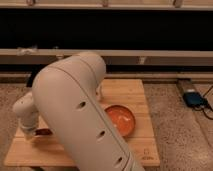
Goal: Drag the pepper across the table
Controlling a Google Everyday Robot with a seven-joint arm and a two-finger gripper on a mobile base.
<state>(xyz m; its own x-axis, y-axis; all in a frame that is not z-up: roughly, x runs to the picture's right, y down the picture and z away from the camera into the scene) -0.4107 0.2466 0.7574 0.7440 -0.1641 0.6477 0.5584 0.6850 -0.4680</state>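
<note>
Pale planked wood is what I have under the arm: the table (142,92), low and rectangular, with a small dark mark printed near its front right corner that I cannot read. No other writing or label shows anywhere I can make out.

Around the table the floor (175,125) is speckled stone in grey and tan. Behind it a long dark bench (150,52) with a light top edge runs the whole width of my view, and above that the background is black. On the floor far off to the right of the gripper lies a small blue device (192,98) with a dark cable.

My cream-coloured arm (80,120) fills the middle of the view and hides much of the tabletop. The gripper (31,131) is down at the left part of the table, low to the wood. I cannot tell how its jaws stand, but it has hold of nothing.

Just to the right of the gripper, lying on the wood, is the pepper (44,132), a small dark red-brown sliver. Its long axis runs roughly left to right; which end is the stem I cannot tell. Well to the right, past the arm, sits the orange bowl (122,119).
</note>
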